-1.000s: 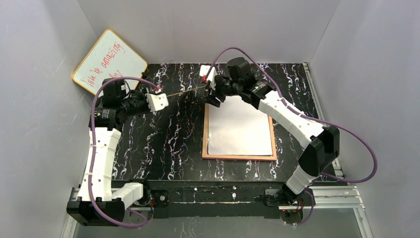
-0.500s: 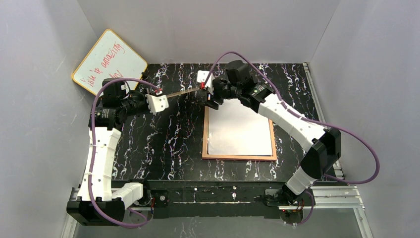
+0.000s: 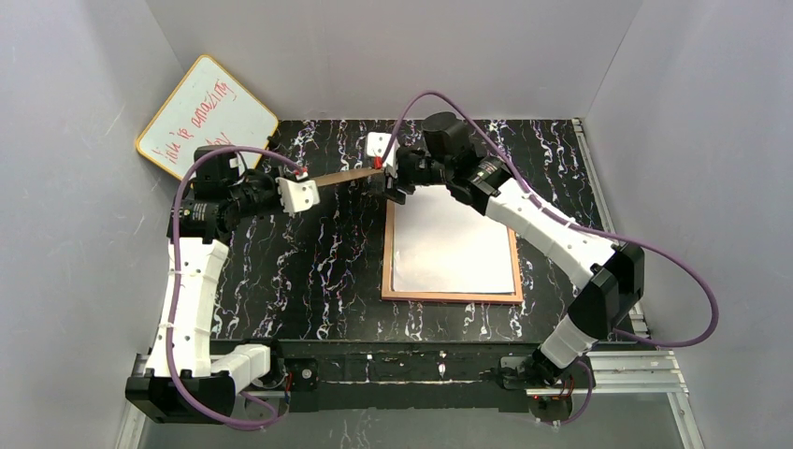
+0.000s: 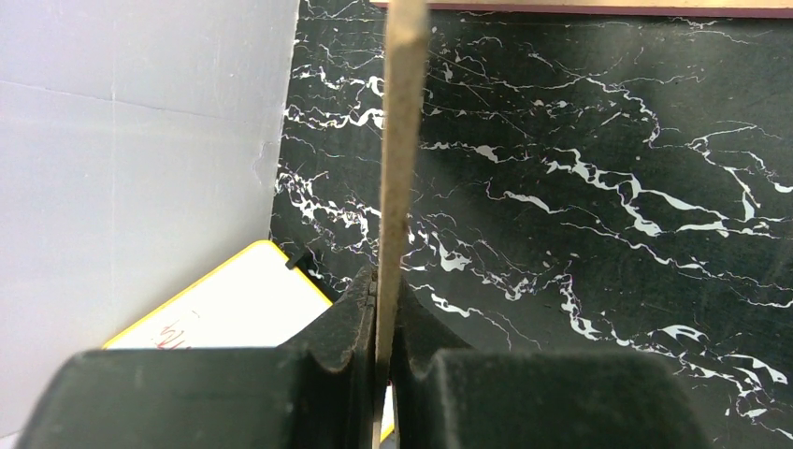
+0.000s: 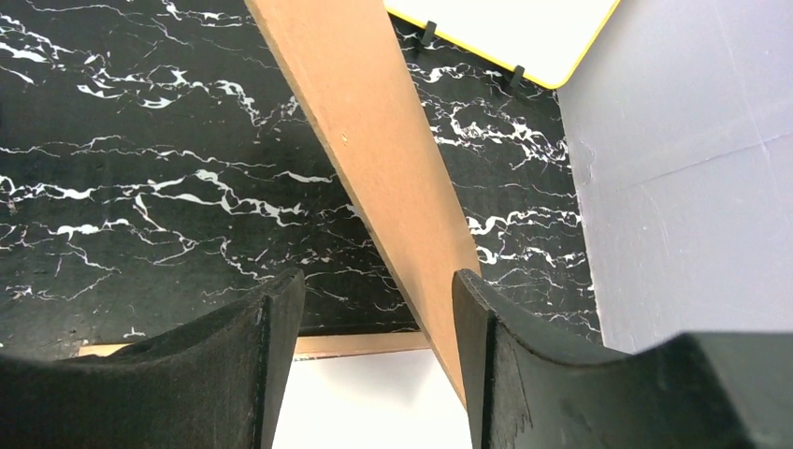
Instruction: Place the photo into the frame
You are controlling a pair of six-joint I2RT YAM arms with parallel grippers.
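Observation:
The frame (image 3: 451,297) lies rear side up on the table, right of centre. The photo (image 3: 454,248) lies in it with its white back up. My left gripper (image 3: 301,194) is shut on one end of the brown backing board (image 3: 341,177) and holds it in the air; the left wrist view shows the board (image 4: 402,140) edge-on in the gripper (image 4: 383,290). My right gripper (image 3: 385,173) is open at the board's other end, above the frame's far left corner. In the right wrist view the board (image 5: 374,140) runs between the spread fingers (image 5: 374,299), close to the right one, over the photo (image 5: 374,402) and frame (image 5: 355,343).
A yellow-edged whiteboard (image 3: 206,114) with red writing leans at the back left corner; it also shows in the left wrist view (image 4: 243,309) and the right wrist view (image 5: 505,28). Grey walls enclose the black marbled table (image 3: 309,271) on three sides.
My right gripper has moved a little to the left along the board. The board has tilted, so more of its face shows from above. The left gripper has barely moved.

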